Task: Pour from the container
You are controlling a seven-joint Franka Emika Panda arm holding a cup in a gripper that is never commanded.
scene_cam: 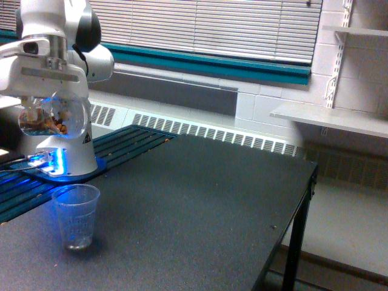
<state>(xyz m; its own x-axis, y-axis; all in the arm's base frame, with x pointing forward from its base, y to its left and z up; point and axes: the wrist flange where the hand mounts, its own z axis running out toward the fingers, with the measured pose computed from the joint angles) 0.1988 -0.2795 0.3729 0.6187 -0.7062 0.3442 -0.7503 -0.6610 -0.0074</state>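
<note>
The white robot gripper (45, 100) holds the clear plastic container of brown nut bits (51, 118) above the ridged clear plastic cup (76, 216), which stands on the dark tabletop (200, 206) below it.

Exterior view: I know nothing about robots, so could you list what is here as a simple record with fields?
Robot: white arm, gripper holding a container
Container: clear, wide-mouthed, brown nut-like bits inside, held above the table
Ridged plastic cup: clear, upright on the table, lit blue, below the container and toward the exterior view's right
Table: dark top
Robot base: white, blue light beside it
Background: window blinds, wall shelf
</note>
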